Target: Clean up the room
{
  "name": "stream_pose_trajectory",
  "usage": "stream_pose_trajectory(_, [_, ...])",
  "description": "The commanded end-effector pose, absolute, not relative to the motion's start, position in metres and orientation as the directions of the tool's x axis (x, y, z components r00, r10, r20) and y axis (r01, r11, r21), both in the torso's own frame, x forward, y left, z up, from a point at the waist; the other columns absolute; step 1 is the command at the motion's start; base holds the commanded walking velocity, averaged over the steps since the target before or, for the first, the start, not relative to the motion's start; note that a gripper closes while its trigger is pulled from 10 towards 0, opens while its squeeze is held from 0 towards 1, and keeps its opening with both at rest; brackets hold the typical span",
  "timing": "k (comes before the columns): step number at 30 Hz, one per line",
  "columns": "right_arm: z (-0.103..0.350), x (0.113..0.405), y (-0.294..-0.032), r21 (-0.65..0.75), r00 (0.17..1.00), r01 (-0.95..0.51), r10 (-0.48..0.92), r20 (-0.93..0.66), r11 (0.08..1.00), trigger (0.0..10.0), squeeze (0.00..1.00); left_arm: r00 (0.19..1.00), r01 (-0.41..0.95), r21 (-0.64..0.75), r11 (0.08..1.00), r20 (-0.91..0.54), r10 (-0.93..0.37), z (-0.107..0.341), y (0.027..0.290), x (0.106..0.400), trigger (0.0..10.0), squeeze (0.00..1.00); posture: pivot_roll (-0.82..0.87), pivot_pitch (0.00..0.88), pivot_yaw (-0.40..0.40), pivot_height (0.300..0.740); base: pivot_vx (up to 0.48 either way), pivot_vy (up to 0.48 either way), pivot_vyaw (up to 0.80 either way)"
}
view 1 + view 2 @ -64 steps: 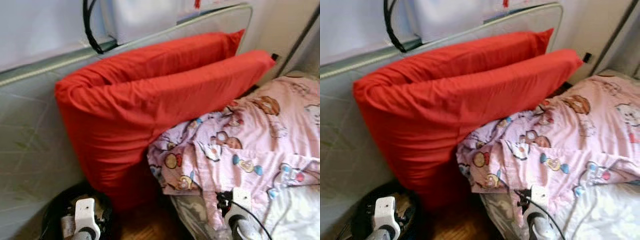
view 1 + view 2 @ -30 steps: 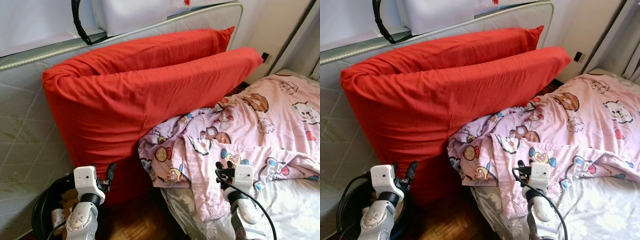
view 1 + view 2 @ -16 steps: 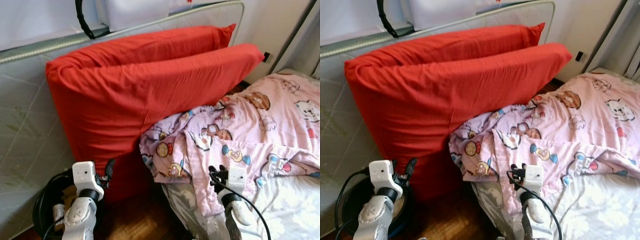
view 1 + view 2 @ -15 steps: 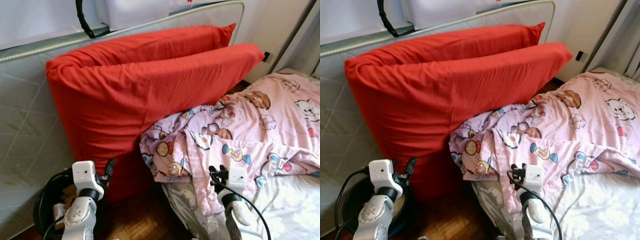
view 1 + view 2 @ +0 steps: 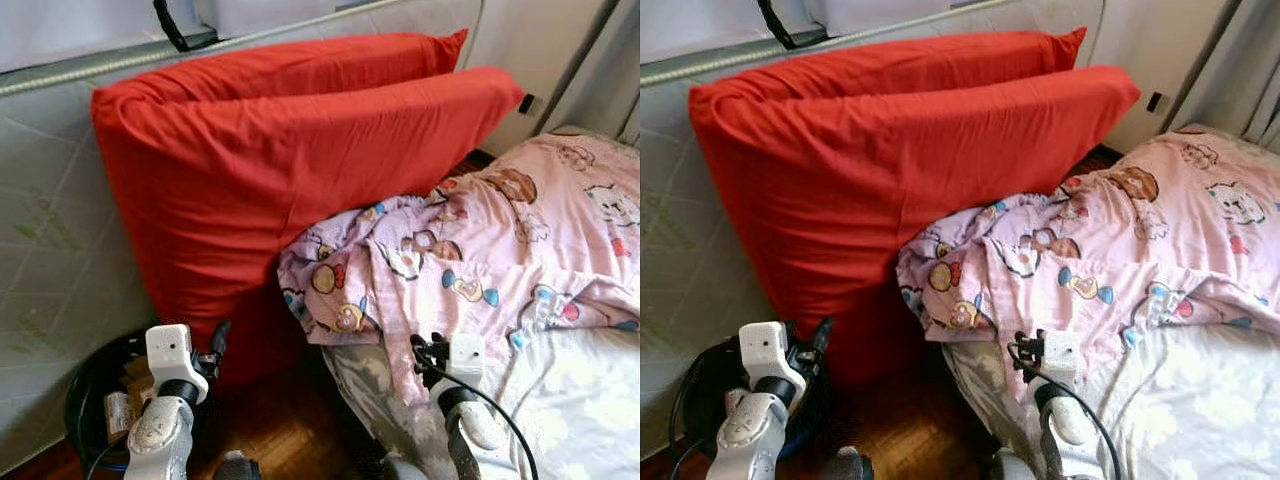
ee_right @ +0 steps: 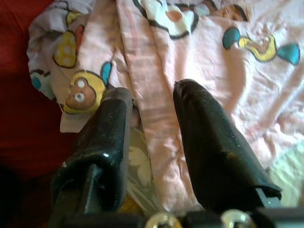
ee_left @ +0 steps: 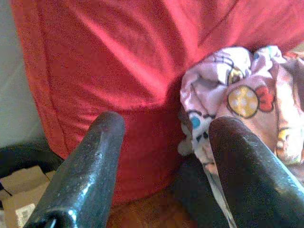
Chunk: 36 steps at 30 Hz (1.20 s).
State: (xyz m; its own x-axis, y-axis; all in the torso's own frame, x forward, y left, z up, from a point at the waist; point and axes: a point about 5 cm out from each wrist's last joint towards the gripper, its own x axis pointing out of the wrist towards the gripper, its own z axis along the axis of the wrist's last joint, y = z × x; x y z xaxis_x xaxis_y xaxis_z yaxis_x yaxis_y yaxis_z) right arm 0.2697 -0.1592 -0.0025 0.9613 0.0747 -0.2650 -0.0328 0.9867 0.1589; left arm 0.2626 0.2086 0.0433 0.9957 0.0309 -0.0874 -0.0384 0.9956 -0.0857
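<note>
One big folded red mattress stands on edge, leaning against an upright mattress [image 5: 50, 250]. A crumpled pink cartoon-print blanket [image 5: 480, 260] lies on the bed, and its bunched corner touches the red mattress's lower side. My left gripper [image 5: 215, 340] is low in front of the red mattress; in the left wrist view it [image 7: 164, 142] is open, pointing at red cloth and the blanket corner [image 7: 237, 95]. My right gripper [image 5: 430, 350] hovers at the blanket's hanging edge, open [image 6: 152, 99], with pink cloth [image 6: 199, 52] beyond its fingers and nothing held.
A black bin [image 5: 95, 385] holding cardboard sits on the wooden floor [image 5: 280, 430] at lower left, under my left arm. A white sheet [image 5: 580, 390] covers the bed on the right. Wall and curtain lie behind, with a socket [image 5: 526, 103].
My left arm has come up since two seconds ago and both arms have hardly moved in the last half second. The camera has shifted slightly; red mattress and blanket lie as before.
</note>
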Motion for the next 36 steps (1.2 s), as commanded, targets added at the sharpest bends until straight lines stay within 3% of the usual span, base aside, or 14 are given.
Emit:
stream_pose_trajectory(1, [-0.0044,0.2685,-0.1597,0.159,0.958,-0.032,0.076,-0.275,0.987,10.0,0.00,0.995,-0.036,-0.087,0.996,-0.095,0.028,0.0432,0.2085,0.2616,10.0,0.00,0.01,0.109,-0.028,0.645,0.000,0.000,0.00])
stream_pose_trajectory(24, [-0.0088,0.2678,-0.1567,0.151,0.944,-0.061,0.106,-0.314,0.987,10.0,0.00,0.995,-0.040,-0.092,0.995,-0.093,0.032,0.0436,0.2056,0.2628,10.0,0.00,0.02,0.106,-0.031,0.645,0.000,0.000,0.00])
stream_pose_trajectory(28, [-0.0106,0.2676,-0.1531,0.151,0.936,-0.079,0.126,-0.330,0.985,10.0,0.00,0.995,-0.043,-0.094,0.995,-0.096,0.034,0.0430,0.2056,0.2622,10.0,0.00,0.02,0.106,-0.031,0.620,0.000,0.000,0.00])
stream_pose_trajectory(36, [-0.0093,0.2676,-0.1509,0.161,0.940,-0.093,0.140,-0.311,0.983,10.0,0.00,0.995,-0.045,-0.097,0.994,-0.095,0.036,0.0436,0.2053,0.2630,10.0,0.00,0.02,0.108,-0.033,0.620,0.000,0.000,0.00])
